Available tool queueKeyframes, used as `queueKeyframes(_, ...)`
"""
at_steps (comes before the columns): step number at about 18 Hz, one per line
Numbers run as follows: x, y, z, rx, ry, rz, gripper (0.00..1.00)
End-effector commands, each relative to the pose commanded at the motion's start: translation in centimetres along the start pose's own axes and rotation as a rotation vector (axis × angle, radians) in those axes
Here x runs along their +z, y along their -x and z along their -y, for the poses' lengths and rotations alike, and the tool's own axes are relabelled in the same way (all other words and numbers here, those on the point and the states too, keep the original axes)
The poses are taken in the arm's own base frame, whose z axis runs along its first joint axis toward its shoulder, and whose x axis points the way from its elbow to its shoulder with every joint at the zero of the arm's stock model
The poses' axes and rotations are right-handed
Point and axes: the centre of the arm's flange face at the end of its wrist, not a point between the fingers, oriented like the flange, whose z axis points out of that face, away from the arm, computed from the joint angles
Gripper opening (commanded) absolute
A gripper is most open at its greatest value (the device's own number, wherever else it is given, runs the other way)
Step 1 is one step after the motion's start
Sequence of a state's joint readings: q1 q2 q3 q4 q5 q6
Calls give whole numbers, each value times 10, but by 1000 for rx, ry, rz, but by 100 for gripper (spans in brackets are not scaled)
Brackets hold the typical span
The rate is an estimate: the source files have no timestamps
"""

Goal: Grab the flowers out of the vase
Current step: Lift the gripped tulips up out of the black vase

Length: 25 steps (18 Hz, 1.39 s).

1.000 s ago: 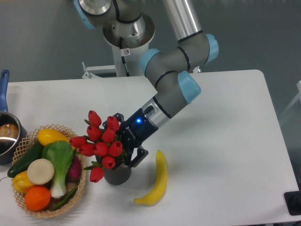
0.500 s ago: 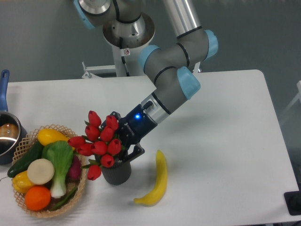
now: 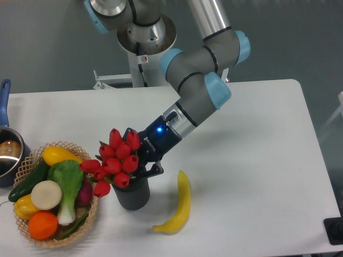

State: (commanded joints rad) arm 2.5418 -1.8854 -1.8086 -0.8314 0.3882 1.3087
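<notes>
Because the red buds of the flowers (image 3: 115,160) crowd in front of it, the hand (image 3: 140,167) shows only as a dark body with a blue light and one dark finger (image 3: 154,170) poking out at the vase's rim; whether its fingers are clamped on the stems or standing apart cannot be told. The stems themselves are hidden behind the buds and the hand. The bunch sits at the mouth of the vase (image 3: 132,195), leaning left toward the wicker basket (image 3: 32,160) of vegetables, and the vase's upper rim is partly covered by blooms. At the left edge a steel pot (image 3: 8,152) with a blue handle is cut off by the frame. A banana (image 3: 179,206) lies on the worktop (image 3: 257,160) just right of the vase, apart from it.

Compared with a second ago, the bunch has drawn tighter and stands a little higher and further right, and the arm's wrist has risen slightly. Vase, banana and basket have not shifted.
</notes>
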Motion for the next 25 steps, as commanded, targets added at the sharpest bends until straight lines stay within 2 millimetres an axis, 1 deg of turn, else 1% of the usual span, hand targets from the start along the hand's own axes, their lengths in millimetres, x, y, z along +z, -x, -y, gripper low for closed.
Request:
queueKeyframes(2,-10,-2,22,0,-21,13,39)
queueKeyframes(4,-20,-3,39,-42,-32,29,39)
queueKeyframes(6,-25,-10,50,-72,-56,26,39)
queueKeyframes(10,-33,-21,72,-76,-86,27,39)
queueKeyframes(12,-36,-26,82,-70,-141,4,39)
queueKeyframes(14,-46,-23,90,-58,-197,-3,39)
queueKeyframes(16,-54,-19,93,-53,-216,5,39)
queueKeyframes(17,-62,-16,97,-45,-219,18,39)
queueKeyframes(19,-81,-8,109,-40,-223,48,39)
queueKeyframes(21,-95,-5,125,-63,-227,65,39)
queueKeyframes(22,-102,-2,128,-65,-229,76,39)
queueKeyframes(23,-107,0,128,-66,-229,85,39)
queueKeyframes(25,-113,2,132,-64,-229,96,39)
